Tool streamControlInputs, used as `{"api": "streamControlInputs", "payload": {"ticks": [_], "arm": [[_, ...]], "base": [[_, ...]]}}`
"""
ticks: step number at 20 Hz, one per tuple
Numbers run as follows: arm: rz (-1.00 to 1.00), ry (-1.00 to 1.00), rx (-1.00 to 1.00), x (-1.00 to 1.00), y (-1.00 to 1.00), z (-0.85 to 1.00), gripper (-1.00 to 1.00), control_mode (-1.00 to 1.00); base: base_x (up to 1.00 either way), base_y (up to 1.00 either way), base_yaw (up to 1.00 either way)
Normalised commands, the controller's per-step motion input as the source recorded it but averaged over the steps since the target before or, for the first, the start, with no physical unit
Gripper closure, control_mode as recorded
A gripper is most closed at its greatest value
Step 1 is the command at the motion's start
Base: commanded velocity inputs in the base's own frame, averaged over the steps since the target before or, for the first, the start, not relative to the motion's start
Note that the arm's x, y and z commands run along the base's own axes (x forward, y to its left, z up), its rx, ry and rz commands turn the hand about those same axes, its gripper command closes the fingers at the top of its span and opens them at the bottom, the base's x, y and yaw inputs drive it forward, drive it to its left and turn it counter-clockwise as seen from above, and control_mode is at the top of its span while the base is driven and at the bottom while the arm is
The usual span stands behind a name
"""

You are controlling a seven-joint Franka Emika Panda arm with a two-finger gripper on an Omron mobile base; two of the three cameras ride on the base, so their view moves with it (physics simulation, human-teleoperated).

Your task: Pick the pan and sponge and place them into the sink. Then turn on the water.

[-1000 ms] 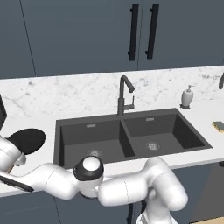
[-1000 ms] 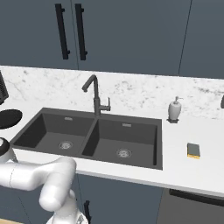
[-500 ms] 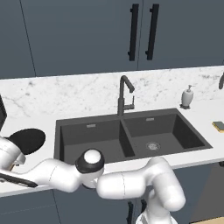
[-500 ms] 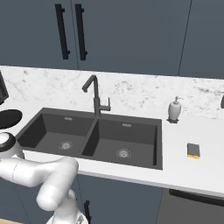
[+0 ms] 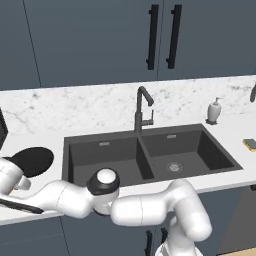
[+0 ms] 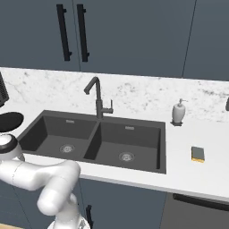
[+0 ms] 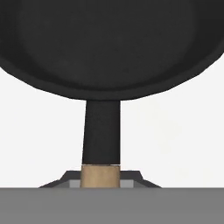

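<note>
Here the pan (image 7: 109,43) lies on the white tabletop (image 5: 210,135) left of the sink (image 5: 150,155), its black handle running straight back between the pincer's (image 7: 101,181) tips; whether they are clenched on it cannot be told.

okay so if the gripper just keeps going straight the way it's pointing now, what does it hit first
Probably the countertop. In the hand view the pan's handle runs straight up from between the fingers to the black bowl, so the gripper would go down into the countertop. Whether the fingers already clamp the handle is unclear.
</note>
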Motion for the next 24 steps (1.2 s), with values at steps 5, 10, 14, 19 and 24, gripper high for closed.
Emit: {"api": "streamControlInputs", "payload": {"ticks": [5, 10, 14, 19, 24], "arm": [[-0.40, -0.10, 0.00, 0.33, -0.67, -0.84, 1.00, -1.00], [-0.33, -0.08, 0.00, 0.29, -0.71, -0.26, 1.00, -1.00], [-0.19, 0.00, 0.00, 0.00, -0.67, 0.26, 1.00, -1.00], [-0.13, 0.00, 0.00, -0.04, -0.90, 0.50, 1.00, -1.00], [-0.04, 0.00, 0.00, -0.02, -1.00, 0.13, 1.00, -1.00]], "base": [[0.00, 0.00, 0.00], [0.00, 0.00, 0.00], [0.00, 0.00, 0.00], [0.00, 0.00, 0.00], [0.00, 0.00, 0.00]]}}
